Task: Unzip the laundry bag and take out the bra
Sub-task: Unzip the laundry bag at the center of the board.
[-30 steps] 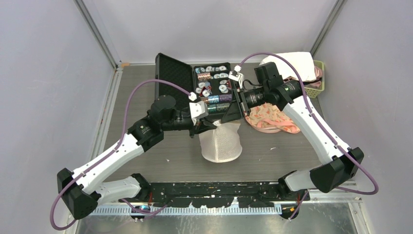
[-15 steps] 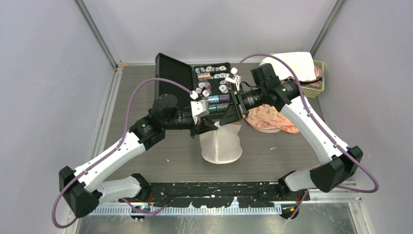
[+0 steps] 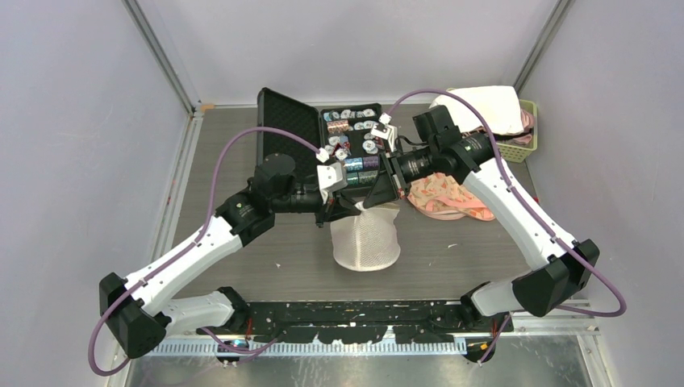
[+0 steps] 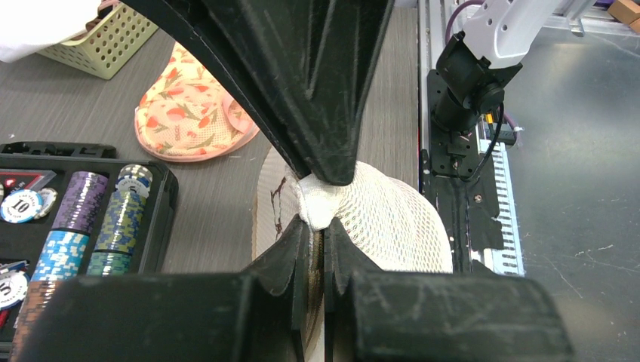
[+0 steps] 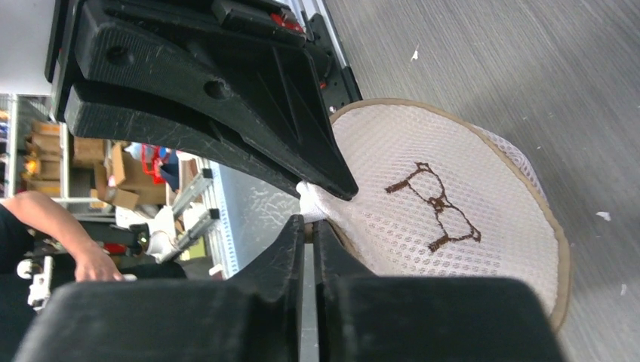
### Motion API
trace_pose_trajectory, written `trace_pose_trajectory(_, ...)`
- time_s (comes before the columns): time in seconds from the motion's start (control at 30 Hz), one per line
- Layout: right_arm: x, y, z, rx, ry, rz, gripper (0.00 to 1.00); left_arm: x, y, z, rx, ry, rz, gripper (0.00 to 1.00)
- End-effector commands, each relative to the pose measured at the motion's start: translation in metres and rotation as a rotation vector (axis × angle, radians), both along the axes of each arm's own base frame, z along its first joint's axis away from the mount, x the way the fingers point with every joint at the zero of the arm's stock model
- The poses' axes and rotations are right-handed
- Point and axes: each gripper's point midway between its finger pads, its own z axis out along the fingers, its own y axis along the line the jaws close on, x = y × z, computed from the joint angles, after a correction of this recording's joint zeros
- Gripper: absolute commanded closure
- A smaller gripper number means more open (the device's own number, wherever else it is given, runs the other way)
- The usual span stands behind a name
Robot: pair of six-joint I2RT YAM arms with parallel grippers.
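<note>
left tool (image 4: 317, 232): fingers clenched to a sliver, pinching a tuft of white mesh at the top edge of the laundry bag (image 3: 367, 240). right tool (image 5: 308, 228): same, fingers almost together, grasping that same tuft from the opposite side. The two tips meet nose to nose, touching or just about. The bag hangs in the air over mid-desk at 6 o'clock of the tips, pulled up into a peak where it's gripped. It's round with a tan-bound rim, and a brown bra outline (image 5: 434, 204) is stitched on its face. Can't tell the zip state or what's inside. Counts, left to right: 2 tools, 1 bag, and 1 open black chip case (image 3: 284, 129) at 12 o'clock of the bag, with chip stacks in its tray. Then 1 pink floral garment (image 3: 442, 197) at 2 o'clock, lying flat near the bag but not touching it; can't tell if it's the bra. 1 green basket (image 3: 528, 139) sits in the far corner at 1 o'clock, with 1 white cloth (image 3: 488, 103) heaped on it. desk (image 3: 218, 129): grey wood-grain with a few white specks. Pale lilac walls (image 3: 81, 121) on three sides, metal posts in the far corners.
</note>
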Motion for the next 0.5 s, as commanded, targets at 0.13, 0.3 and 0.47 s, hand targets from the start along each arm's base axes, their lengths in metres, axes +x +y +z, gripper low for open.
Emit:
trace_pose_trajectory(0.13,0.002,-0.004,0.005,-0.031,-0.077,-0.006,0.99,0.015,0.012,0.032,-0.07,-0.101,0.043,0.98)
trace_pose_trajectory(0.3,0.012,-0.013,-0.002,-0.061,-0.085,-0.041,0.99,0.026,0.027,0.014,-0.028,-0.108,0.067,0.95)
trace_pose_trajectory(0.47,0.023,-0.018,-0.01,-0.077,-0.097,-0.068,0.99,0.026,0.03,0.001,0.002,-0.131,0.053,0.93)
